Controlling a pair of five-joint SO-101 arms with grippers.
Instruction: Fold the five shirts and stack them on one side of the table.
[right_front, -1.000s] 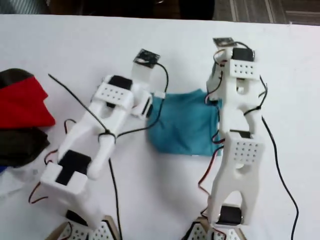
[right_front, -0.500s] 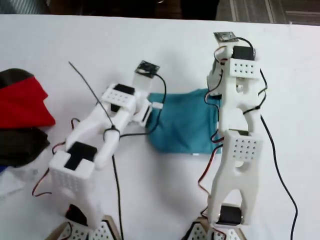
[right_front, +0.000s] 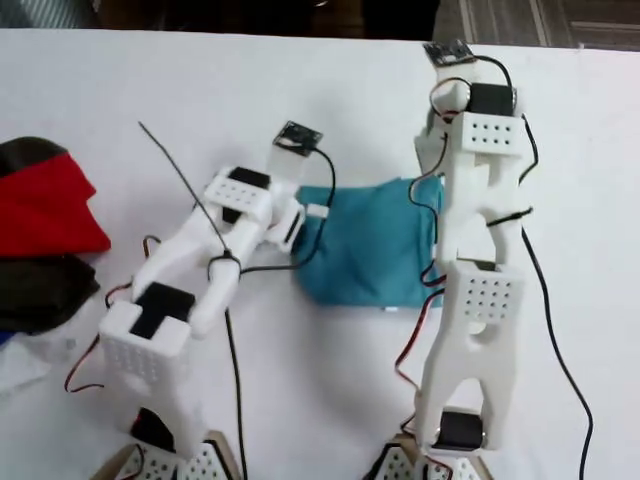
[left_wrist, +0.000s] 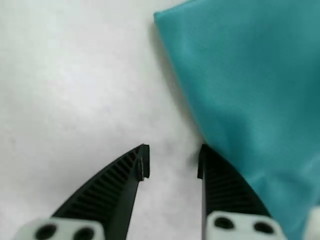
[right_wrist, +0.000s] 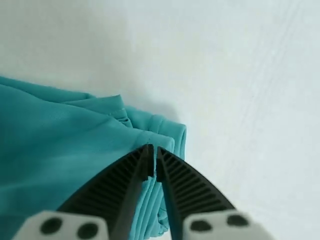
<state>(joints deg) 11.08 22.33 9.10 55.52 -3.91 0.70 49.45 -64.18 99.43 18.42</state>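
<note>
Left jaws stand partly open, low over the white tabletop (left_wrist: 60, 75). One fingertip (left_wrist: 206, 161) sits right at the edge of the teal shirt (left_wrist: 250, 75), the other is off the shirt on bare surface, and nothing is between them. Right jaws are drawn to a narrow slit, their tips over the shirt's bunched corner, where several thin layers curl together. I cannot tell whether any fold is caught there.

The shirt lies flat between the two arms as a rough folded rectangle, one straight edge toward the left arm (right_front: 215, 240) and the gathered corner under the right arm (right_front: 475, 260). The cloth looks thin, matt and smooth, with soft creases and no stiffness. I judge it light and limp, so it should sag from any single pinch and slide easily on the smooth tabletop rather than hold its fold. The best hold is probably at an edge or corner, biting all the layers together, one grip at each end so the fold carries over evenly. The inner faces of the black plastic jaws are ribbed, which should help on such slippery fabric.

Well apart from the shirt, beyond the left arm, red cloth (right_front: 45, 205) lies heaped with dark cloth (right_front: 40, 290).
</note>
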